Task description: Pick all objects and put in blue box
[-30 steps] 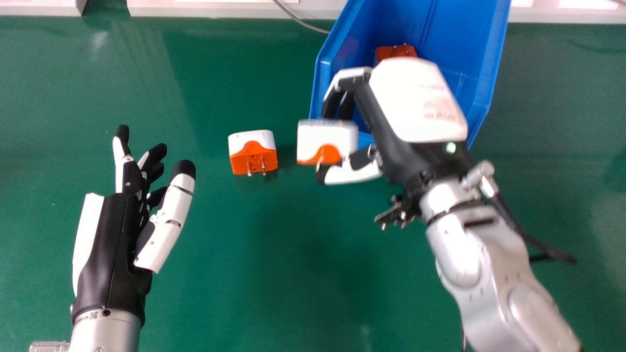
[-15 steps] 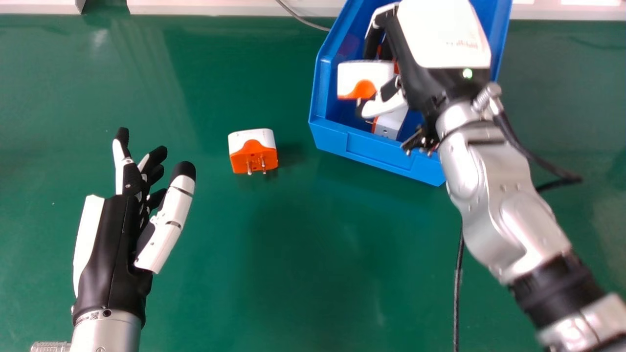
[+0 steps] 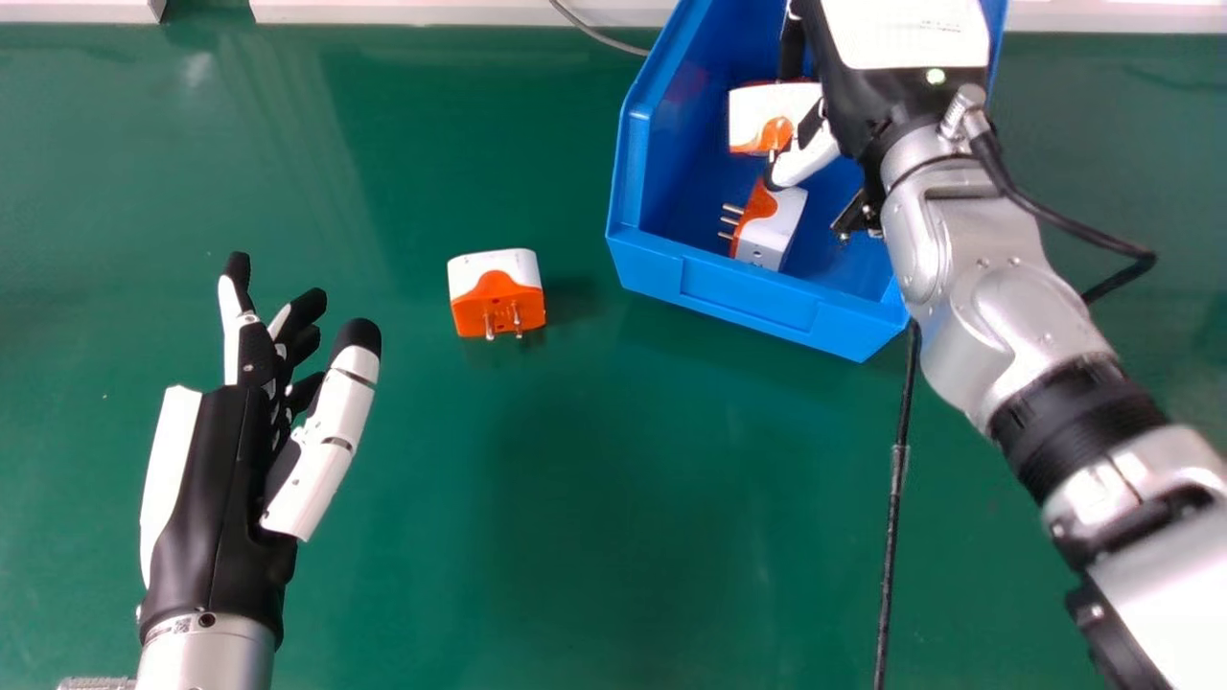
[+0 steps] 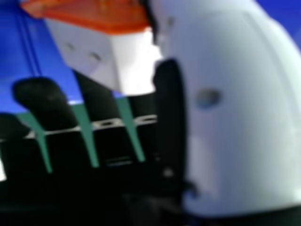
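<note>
A plug (image 3: 494, 278) lies on the table (image 3: 575, 498), left of the box (image 3: 671, 276); another plug (image 3: 770, 228) lies in the box, towards its front.

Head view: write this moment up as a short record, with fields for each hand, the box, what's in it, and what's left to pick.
right hand: fingers and thumb pinching held adapter, inside blue box
left hand: left hand open, above green table, holding nothing
blue box: on the table, open side up
in box: boxed adapter near the front wall, prongs toward view's left; more may be hidden behind the right hand
left to pick: table adapter, prongs facing the robot
</note>
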